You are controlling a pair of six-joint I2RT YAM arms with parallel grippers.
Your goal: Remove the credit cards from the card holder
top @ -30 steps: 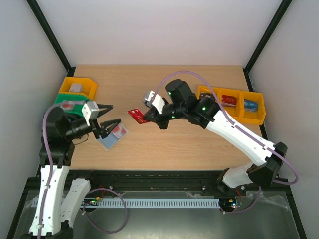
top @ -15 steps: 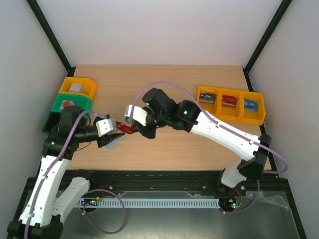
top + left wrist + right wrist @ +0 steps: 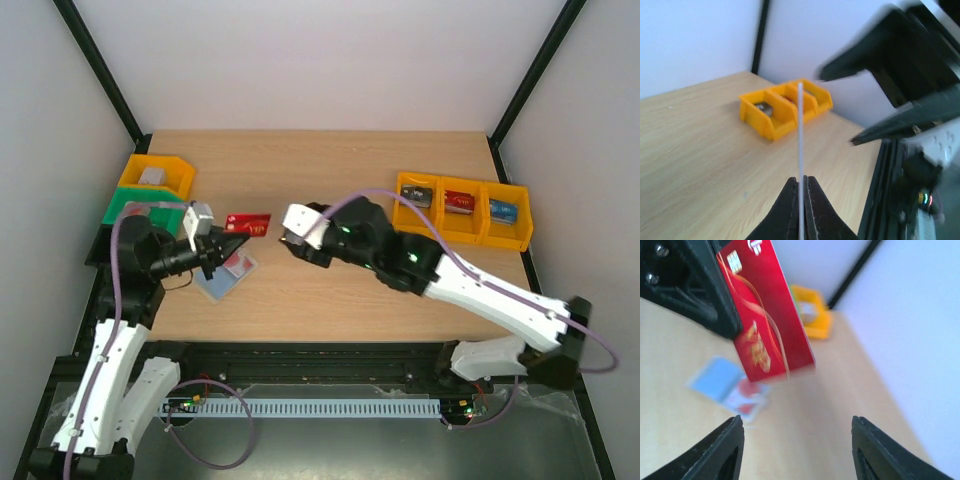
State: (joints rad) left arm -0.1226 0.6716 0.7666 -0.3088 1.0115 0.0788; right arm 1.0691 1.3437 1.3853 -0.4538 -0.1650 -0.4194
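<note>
Nearest to the front edge, at the lower left of the top view, the card holder (image 3: 221,284) lies open on the desk (image 3: 330,170), its blue inside facing up. A reddish card (image 3: 238,265) shows on the half nearer to the middle of the desk; how deep it sits in a pocket I cannot tell.

Just above the holder, the left end effector (image 3: 800,181) is closed on a red credit card (image 3: 248,223). It pinches one long edge, and the card is in the air, pointing toward the centre of the frame. In the left wrist view the card is seen edge-on, as a thin pale line between the two fingers.

Facing it from the right, the right end effector (image 3: 797,422) stands open. Its two fingers are apart and have nothing between them, and the red card hangs in front of them without touching.

Farther back, a yellow bin (image 3: 155,177) and a green bin (image 3: 140,210) stand at the left edge. A row of three yellow bins (image 3: 462,205) stands at the right.
</note>
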